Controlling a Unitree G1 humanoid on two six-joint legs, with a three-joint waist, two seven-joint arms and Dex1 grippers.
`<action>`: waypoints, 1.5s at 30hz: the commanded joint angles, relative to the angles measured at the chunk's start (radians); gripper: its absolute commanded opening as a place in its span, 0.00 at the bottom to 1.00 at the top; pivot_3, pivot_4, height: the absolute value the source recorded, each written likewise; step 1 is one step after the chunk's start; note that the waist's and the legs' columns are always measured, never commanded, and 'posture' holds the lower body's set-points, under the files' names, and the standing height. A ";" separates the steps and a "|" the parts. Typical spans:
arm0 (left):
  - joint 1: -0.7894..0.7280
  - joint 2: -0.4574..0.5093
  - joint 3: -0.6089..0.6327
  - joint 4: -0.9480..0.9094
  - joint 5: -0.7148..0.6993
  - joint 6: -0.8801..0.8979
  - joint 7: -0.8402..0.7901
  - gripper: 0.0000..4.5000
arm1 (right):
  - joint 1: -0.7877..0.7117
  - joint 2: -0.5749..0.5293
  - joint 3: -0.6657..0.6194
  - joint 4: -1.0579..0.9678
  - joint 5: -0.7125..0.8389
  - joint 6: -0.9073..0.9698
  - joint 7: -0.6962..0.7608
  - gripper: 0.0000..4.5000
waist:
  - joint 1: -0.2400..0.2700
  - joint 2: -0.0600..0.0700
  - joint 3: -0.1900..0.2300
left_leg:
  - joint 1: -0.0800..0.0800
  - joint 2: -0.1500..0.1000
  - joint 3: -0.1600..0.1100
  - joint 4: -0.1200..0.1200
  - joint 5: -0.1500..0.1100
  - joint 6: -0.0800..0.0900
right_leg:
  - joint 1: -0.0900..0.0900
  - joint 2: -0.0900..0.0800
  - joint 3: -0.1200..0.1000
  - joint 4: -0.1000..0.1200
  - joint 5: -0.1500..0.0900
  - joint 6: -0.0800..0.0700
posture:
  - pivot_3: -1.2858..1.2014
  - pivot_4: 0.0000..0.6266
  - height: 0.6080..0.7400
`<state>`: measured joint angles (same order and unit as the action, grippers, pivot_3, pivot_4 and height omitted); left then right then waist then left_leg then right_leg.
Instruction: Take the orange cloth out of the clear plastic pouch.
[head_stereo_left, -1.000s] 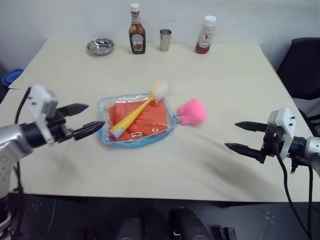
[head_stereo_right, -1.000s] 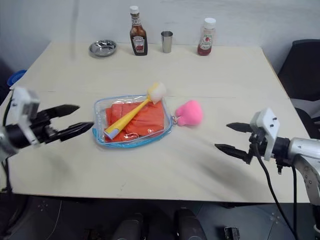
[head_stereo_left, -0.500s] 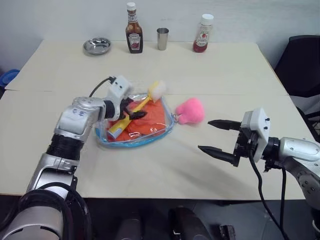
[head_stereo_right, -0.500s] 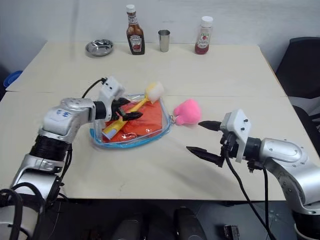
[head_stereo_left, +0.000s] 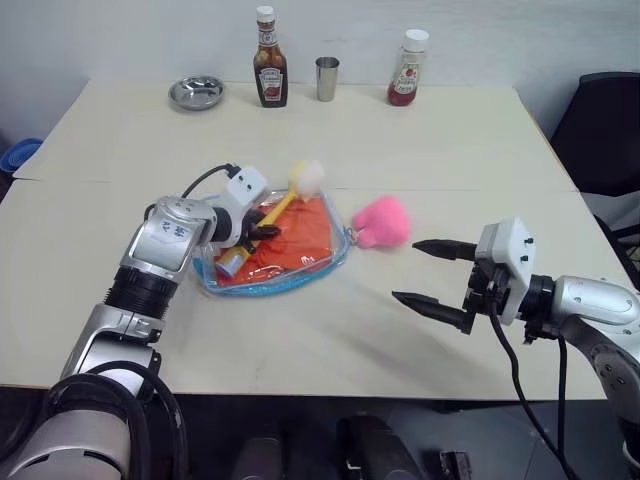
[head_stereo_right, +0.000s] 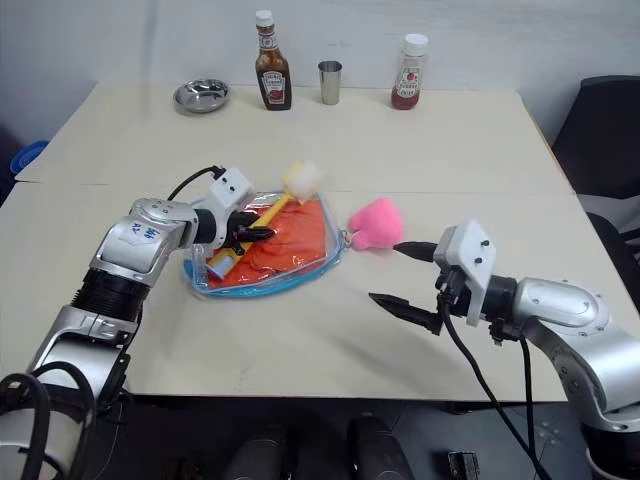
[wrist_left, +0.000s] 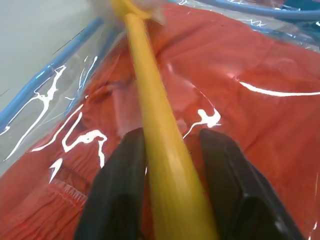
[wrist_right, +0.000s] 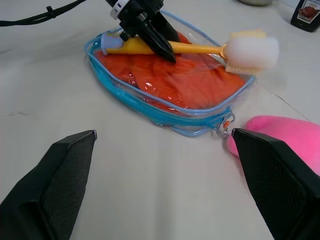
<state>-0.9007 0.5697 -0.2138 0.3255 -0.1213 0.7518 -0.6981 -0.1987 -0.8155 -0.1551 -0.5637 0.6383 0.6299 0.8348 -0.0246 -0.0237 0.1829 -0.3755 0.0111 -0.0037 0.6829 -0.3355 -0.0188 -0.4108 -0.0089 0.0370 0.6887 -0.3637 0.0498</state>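
Two pincers are before us over a pale surface. Our left pincer has its black fingers closed on the yellow handle of a brush that lies atop the clear plastic pouch. We see the pouch lying flat near the middle of the surface, with the orange cloth inside it, under the brush. Our right pincer hovers well apart to the right, its fingers spread wide and holding nothing. Just beside the pouch's right edge sits a fluffy pink pom-pom. Along the far edge stand a metal bowl, a ketchup bottle, a metal cup and a red sauce bottle.
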 joint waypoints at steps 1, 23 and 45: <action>0.001 -0.004 0.075 -0.050 -0.027 0.063 0.024 0.21 | -0.027 0.002 0.006 0.003 -0.010 -0.030 0.008 1.00 | -0.001 0.000 0.000 | 0.000 0.000 0.000 0.000 0.000 0.000 | 0.000 0.000 0.000 0.000 0.000 0.000 | 0.52 0.24 1.00; 0.469 0.316 0.727 0.010 -0.046 -0.032 0.310 0.21 | -0.275 0.104 0.216 0.218 -0.070 -0.107 0.185 1.00 | 0.024 -0.002 -0.001 | 0.000 -0.002 -0.003 0.000 -0.001 0.000 | -0.001 -0.003 -0.002 -0.002 0.000 0.000 | 0.52 0.24 1.00; 0.622 0.571 0.703 -0.672 -0.451 0.151 -0.165 0.99 | -0.155 0.035 0.115 0.154 -0.068 -0.083 0.180 1.00 | 0.001 -0.001 0.000 | -0.001 -0.001 -0.006 -0.002 -0.003 0.002 | 0.002 -0.004 -0.004 -0.006 0.000 0.000 | 0.52 0.24 1.00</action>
<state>-0.2722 1.1264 0.5494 -0.2506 -0.5125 0.9207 -0.7894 -0.3580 -0.7640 0.0082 -0.3654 0.5521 0.5479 1.0241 -0.0241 -0.0247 0.1831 -0.3761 0.0093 -0.0092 0.6811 -0.3388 -0.0165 -0.4089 -0.0128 0.0340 0.6828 -0.3637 0.0498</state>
